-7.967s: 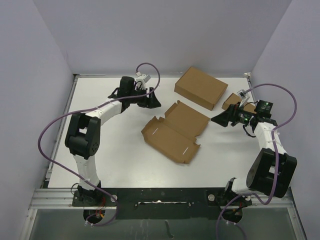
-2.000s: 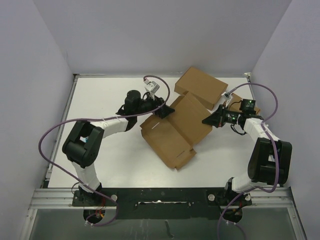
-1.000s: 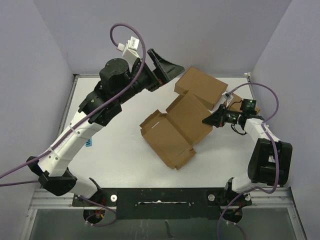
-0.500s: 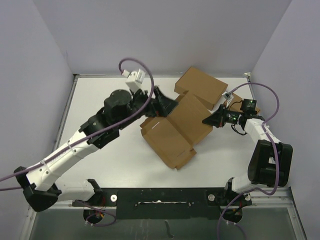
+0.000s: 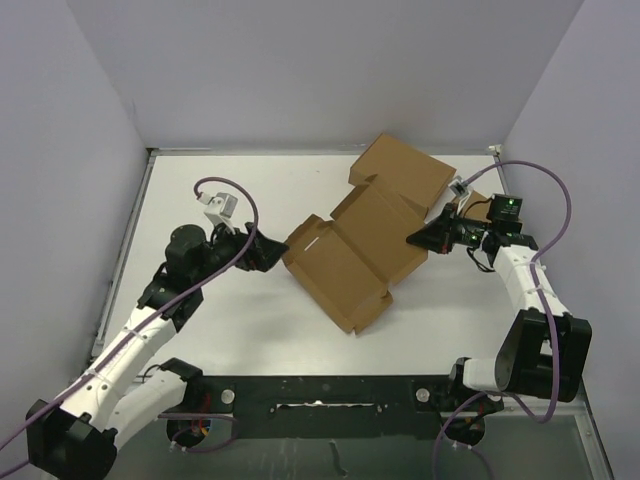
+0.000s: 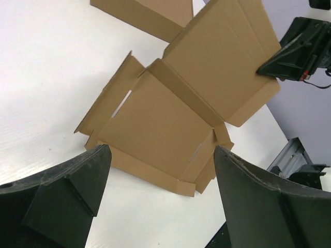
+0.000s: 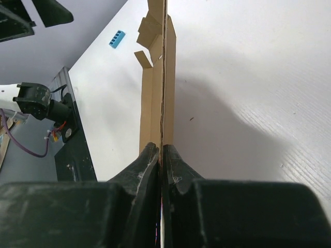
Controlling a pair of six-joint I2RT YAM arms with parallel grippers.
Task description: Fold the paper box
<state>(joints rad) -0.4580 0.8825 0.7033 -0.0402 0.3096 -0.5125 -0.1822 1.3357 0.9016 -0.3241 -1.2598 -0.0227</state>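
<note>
Each arm, the left white-and-black robot arm and the right white-and-black robot arm, has smooth white links between bulky black joint housings. A thin purple cable loops at nine o'clock overhead, another purple cable at two o'clock. There is a small white connector block and a green indicator light. The matte black wedge-shaped fingers look scuffed.

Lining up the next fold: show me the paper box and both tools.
paper box (image 5: 335,268), top view, base panel.
left tool (image 5: 272,253), top view, between its tips.
right tool (image 7: 161,149), right wrist view, between tips pinching the box edge.
</note>
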